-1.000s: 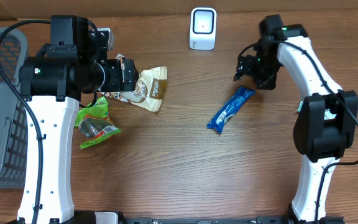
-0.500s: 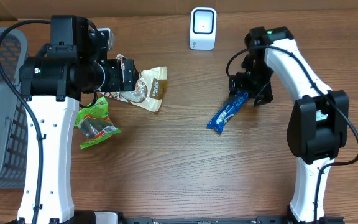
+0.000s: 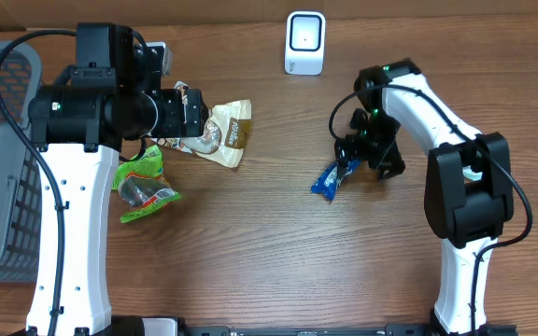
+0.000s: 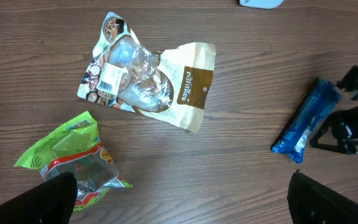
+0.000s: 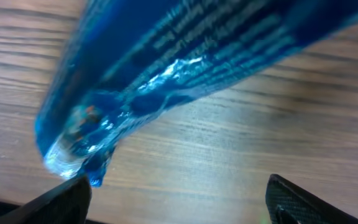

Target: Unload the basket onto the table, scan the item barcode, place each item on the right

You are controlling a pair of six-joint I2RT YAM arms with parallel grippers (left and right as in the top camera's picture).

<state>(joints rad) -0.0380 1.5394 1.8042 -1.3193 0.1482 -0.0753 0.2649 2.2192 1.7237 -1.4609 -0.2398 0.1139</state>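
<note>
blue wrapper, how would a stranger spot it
From the white scanner at the table's far edge, look nearer and right. The blue wrapper lies under the right gripper: long, narrow and blue, unlike the tan pouch and green pouch at left.

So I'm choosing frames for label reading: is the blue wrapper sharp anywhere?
Right wrist: blue wrapper too close, blurred, with glare streaks. Left wrist: sharp, evenly lit. Overhead: sharp, but the right arm covers part of it.

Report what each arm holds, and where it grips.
Nothing is held. The right gripper stands open over the blue packet, not closed on it; the left gripper is open and empty.
</note>
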